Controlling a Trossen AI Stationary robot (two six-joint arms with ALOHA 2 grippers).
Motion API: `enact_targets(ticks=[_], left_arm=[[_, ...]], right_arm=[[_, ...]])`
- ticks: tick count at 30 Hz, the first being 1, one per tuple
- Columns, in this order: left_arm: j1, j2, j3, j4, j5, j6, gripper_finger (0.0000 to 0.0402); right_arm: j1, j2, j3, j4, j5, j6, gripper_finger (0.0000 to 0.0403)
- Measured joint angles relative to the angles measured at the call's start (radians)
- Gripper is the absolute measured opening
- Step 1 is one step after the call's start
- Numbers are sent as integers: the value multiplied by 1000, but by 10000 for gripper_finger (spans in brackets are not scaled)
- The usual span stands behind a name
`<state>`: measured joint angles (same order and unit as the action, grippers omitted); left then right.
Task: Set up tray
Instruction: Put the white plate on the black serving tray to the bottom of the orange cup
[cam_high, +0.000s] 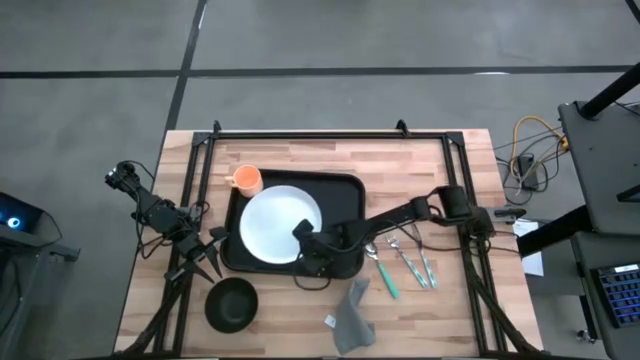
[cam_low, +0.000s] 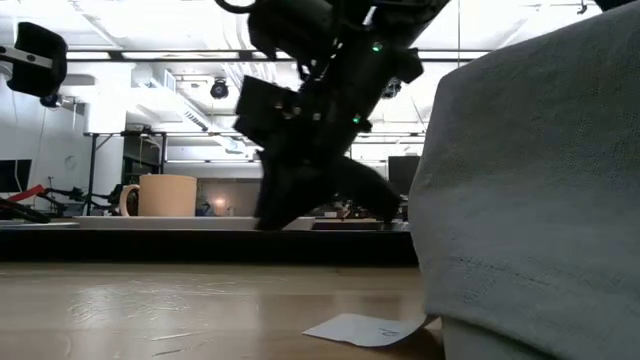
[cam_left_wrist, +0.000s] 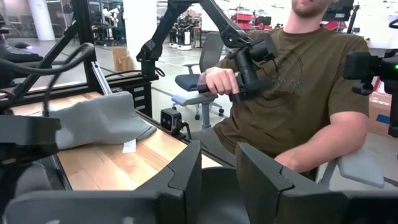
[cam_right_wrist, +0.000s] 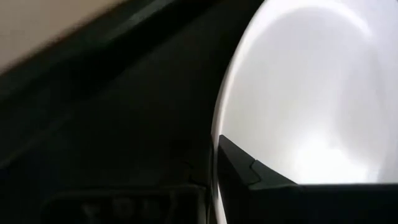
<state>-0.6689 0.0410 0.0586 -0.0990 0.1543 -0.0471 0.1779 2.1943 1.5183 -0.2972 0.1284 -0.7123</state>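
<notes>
- Showing a part-finished setup: the tray (cam_high: 345, 190) lies flat at the middle of the desk (cam_high: 300, 150), with the white plate (cam_high: 280, 227) already set on its left half and an orange cup (cam_high: 246, 180) at its far left corner, whether on the rim or just off it cannot be told.
- Judged as left to do: a black bowl (cam_high: 231, 304), a grey cloth (cam_high: 352, 318) and the cutlery (cam_high: 405, 262) lie on bare wood, beside the tray.
- Right pincer (cam_high: 307, 238) sits low over the tray's near edge, one finger (cam_right_wrist: 261, 177) lapping the plate's rim, apparently pinching it.
- Left pincer (cam_high: 203, 262), fingers spread, waits just off the tray's left side, above the bowl.
</notes>
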Motion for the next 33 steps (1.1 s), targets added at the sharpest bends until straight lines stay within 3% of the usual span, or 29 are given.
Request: enact_targets(ticks=[8, 27, 33], left_arm=[[0, -1, 0, -1, 0, 0, 81], [0, 0, 0, -2, 0, 0, 81], [0, 0, 1, -2, 0, 0, 81]], right_arm=[[8, 49, 65, 2, 1, -16, 8], [8, 49, 71, 85, -3, -20, 9], [7, 48, 71, 167, -10, 47, 9]])
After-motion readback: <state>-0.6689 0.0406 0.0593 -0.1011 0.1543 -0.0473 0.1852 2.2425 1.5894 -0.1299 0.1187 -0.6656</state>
